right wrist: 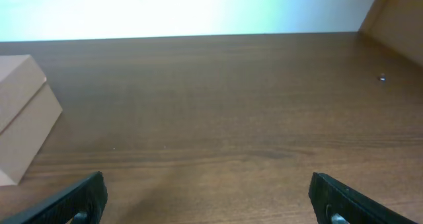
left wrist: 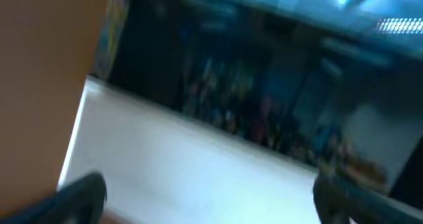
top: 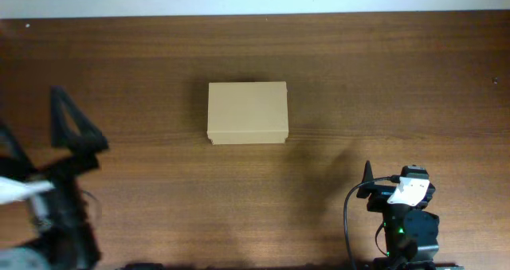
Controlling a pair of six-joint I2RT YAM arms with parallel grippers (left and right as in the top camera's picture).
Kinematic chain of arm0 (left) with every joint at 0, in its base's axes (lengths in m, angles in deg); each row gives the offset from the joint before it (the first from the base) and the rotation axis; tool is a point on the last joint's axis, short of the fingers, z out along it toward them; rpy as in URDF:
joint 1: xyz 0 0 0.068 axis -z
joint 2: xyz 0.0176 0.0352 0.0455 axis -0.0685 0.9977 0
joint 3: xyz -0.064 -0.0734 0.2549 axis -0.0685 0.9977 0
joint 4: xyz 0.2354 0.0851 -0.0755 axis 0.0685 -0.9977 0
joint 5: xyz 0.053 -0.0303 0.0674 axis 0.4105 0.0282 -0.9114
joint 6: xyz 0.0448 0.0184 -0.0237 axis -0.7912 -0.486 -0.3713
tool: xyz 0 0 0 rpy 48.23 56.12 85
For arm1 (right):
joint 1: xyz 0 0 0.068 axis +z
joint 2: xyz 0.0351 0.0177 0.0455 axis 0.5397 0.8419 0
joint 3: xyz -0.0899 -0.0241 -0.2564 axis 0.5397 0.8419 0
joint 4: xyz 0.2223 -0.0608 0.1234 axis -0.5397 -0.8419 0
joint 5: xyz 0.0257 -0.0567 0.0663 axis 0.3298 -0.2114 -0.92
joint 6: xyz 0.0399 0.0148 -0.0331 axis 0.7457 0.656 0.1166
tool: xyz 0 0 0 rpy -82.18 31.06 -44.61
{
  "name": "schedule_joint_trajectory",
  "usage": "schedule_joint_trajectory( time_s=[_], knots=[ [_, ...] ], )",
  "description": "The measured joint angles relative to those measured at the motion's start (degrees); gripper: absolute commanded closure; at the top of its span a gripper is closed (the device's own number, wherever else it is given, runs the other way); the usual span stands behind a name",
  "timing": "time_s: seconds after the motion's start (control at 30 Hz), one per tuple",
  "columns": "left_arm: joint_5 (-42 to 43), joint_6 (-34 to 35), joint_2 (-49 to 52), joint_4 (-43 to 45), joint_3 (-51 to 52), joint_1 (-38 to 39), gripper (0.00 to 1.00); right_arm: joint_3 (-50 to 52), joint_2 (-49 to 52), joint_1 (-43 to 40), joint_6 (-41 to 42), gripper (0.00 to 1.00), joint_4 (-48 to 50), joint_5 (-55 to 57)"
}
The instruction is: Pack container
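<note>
The container (top: 247, 112) is a tan cardboard box with its lid shut, lying flat at the middle of the wooden table. Its corner also shows at the left edge of the right wrist view (right wrist: 20, 118). My left gripper (top: 78, 127) is at the table's left side, well away from the box, raised and tilted. The left wrist view is blurred and faces off the table, with the left gripper's (left wrist: 211, 204) fingers wide apart and empty. My right gripper (top: 373, 181) is low at the front right. In the right wrist view the right gripper (right wrist: 211, 201) is open and empty over bare wood.
The dark wood table (top: 398, 87) runs to a white wall at the back. A small speck (right wrist: 382, 78) lies on the table at the far right. A black cable (top: 348, 222) loops beside the right arm's base.
</note>
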Motion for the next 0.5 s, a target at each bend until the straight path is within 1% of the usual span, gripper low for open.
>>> schedule_joint_trajectory(
  time_s=[0.1,0.23,0.33,0.5],
  knots=[
    [0.04,0.02,-6.32,5.11,15.43,0.0,0.0,0.02,0.0,0.0,0.0,0.01,0.04,0.0],
    [0.07,0.04,-13.35,5.9,31.23,0.0,0.0,0.07,-0.02,0.02,0.02,0.01,0.09,0.02],
    [0.07,0.04,-18.14,6.03,38.36,0.0,0.0,0.07,-0.04,0.02,0.02,0.01,0.09,0.0],
    [0.07,0.04,-24.22,6.27,45.77,0.0,0.01,0.07,-0.04,0.02,0.0,0.01,0.11,0.02]
  ],
)
